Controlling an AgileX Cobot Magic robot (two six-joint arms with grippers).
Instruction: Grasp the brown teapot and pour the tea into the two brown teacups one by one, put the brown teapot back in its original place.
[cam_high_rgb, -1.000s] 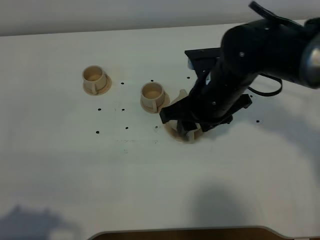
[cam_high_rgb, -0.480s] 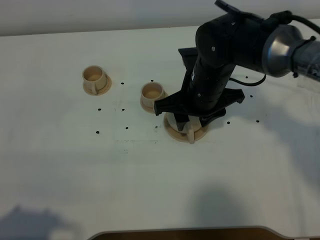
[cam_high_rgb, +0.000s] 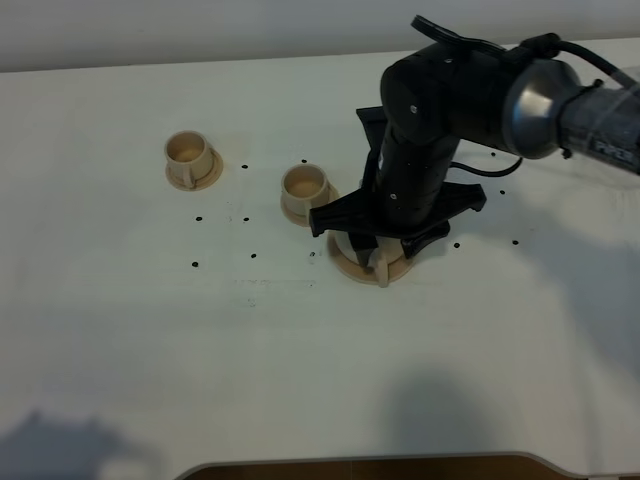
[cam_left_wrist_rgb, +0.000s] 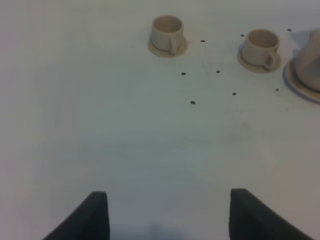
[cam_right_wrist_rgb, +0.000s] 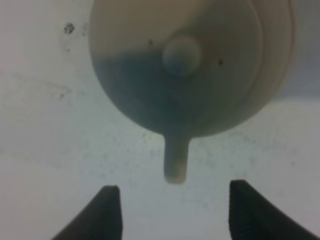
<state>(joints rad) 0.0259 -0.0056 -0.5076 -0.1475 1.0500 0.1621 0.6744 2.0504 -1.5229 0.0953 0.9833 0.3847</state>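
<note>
The brown teapot (cam_right_wrist_rgb: 185, 75) stands upright on its saucer (cam_high_rgb: 343, 264), lid knob on top. In the high view only its handle (cam_high_rgb: 380, 270) shows under my right arm (cam_high_rgb: 425, 150). My right gripper (cam_right_wrist_rgb: 175, 215) is open just above the teapot, with the handle (cam_right_wrist_rgb: 176, 162) in line with the gap and untouched. The two brown teacups stand on saucers to the left: the near one (cam_high_rgb: 305, 190) beside the teapot, the far one (cam_high_rgb: 188, 157) further left. Both also show in the left wrist view (cam_left_wrist_rgb: 260, 46) (cam_left_wrist_rgb: 167, 32). My left gripper (cam_left_wrist_rgb: 170, 217) is open and empty over bare table.
The white table (cam_high_rgb: 300, 350) carries several small black dots (cam_high_rgb: 195, 265) around the cups. Its front edge (cam_high_rgb: 360, 462) runs along the bottom of the high view. The left arm is out of the high view.
The right arm swung left and settled over the teapot, which was already on its saucer. The gripper now stands open off the handle.
</note>
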